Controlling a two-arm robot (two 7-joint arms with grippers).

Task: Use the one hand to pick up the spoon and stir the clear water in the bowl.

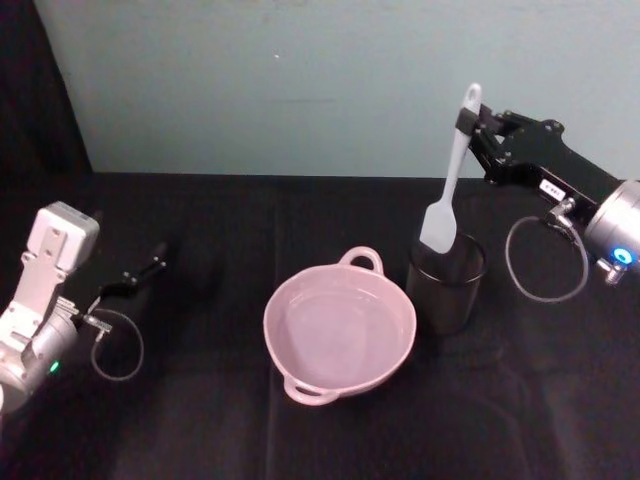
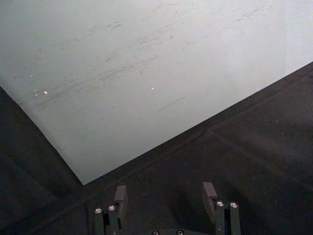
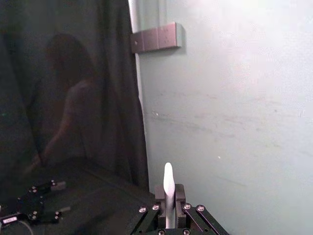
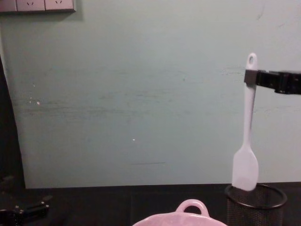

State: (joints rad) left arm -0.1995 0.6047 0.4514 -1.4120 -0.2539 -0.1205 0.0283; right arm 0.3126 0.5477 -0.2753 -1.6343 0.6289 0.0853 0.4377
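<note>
The right pincer [image 1: 470, 128] grips one spoon [image 1: 447, 190] above one mesh cup [image 1: 446, 282], beside one bowl [image 1: 340, 327]; the left pincer [image 2: 165, 198] gapes.

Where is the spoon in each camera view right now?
Head view: the spoon hangs upright right of centre, its head at the mesh cup's rim, its handle top in the right gripper.
Chest view: the spoon hangs at right, head just above the cup.
Right wrist view: the handle end pokes up between the jaws.
Left wrist view: not in it.
Shared landmark: the pale green wall.
</note>
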